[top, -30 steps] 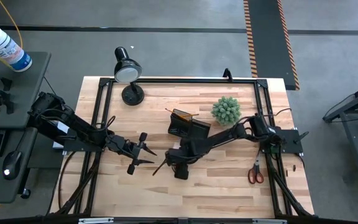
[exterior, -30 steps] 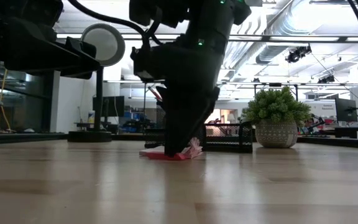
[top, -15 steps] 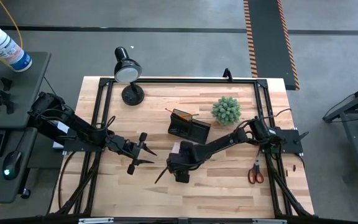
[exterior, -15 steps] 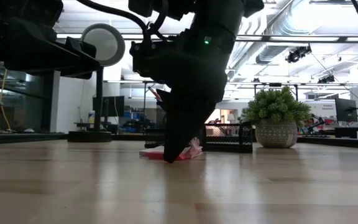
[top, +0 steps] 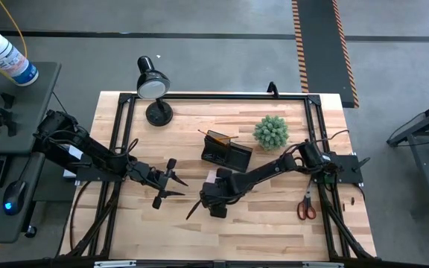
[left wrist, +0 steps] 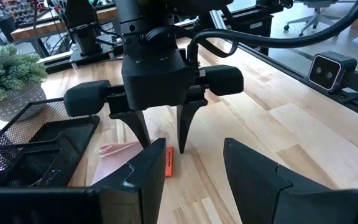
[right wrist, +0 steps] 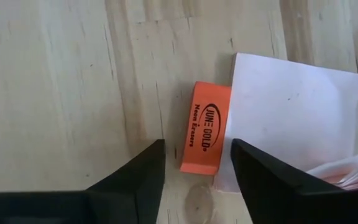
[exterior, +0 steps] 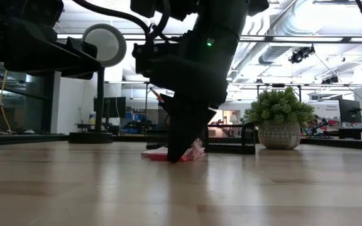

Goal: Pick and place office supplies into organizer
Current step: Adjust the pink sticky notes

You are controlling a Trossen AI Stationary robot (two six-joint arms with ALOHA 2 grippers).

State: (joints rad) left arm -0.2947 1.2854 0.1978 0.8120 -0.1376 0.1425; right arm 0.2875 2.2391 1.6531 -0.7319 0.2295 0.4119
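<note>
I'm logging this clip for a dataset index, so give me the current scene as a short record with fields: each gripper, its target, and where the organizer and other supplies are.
right gripper: open, pointing down over the orange eraser, fingers either side, not gripping
orange eraser: flat on the table, beside the pink sticky-note pad
left gripper: open, waiting left of centre
organizer: behind the right gripper, a pencil on it
scissors: near the table's right edge

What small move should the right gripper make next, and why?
Probably just close on the orange eraser. The right gripper is already down at it with open fingers on either side, but the eraser lies against the pink sticky-note pad, so the finger on that side may catch the paper.
</note>
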